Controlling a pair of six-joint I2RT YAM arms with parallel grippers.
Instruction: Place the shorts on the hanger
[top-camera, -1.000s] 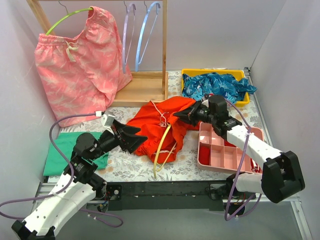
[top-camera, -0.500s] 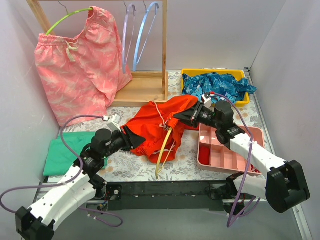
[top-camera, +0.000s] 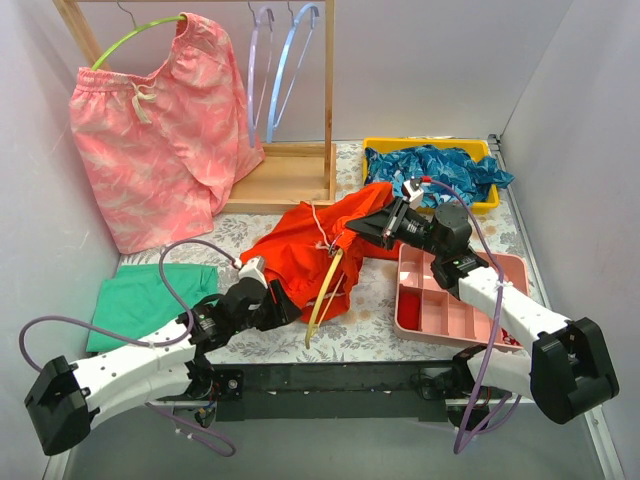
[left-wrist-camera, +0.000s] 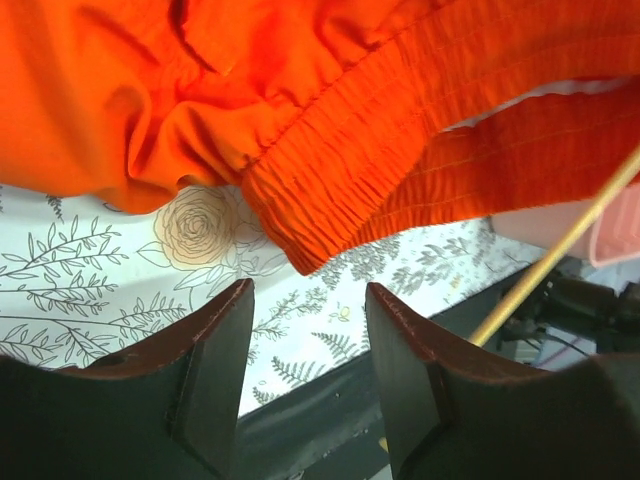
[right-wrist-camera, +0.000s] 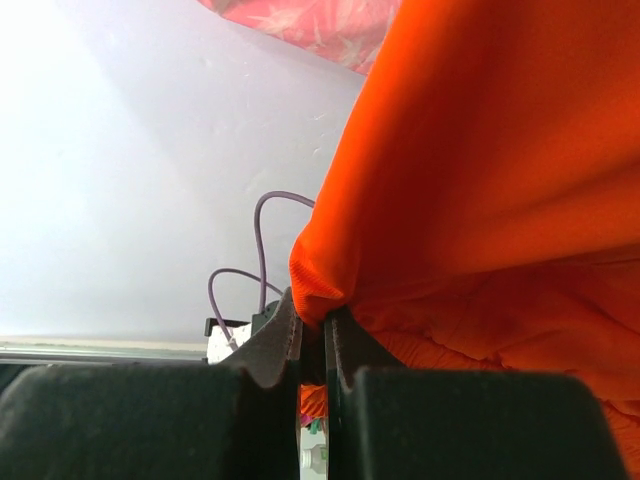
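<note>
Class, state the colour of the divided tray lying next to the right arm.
The divided tray is pink, clearest in the top external view.

Bright, even light falls from overhead, leaving only soft, short shadows around the heaped shorts on the table. The top view is sharp throughout, with no glare. In the left wrist view the near fingers sit dark and slightly soft. In the right wrist view the wall washes out nearly white, and the close fabric blurs.
</note>
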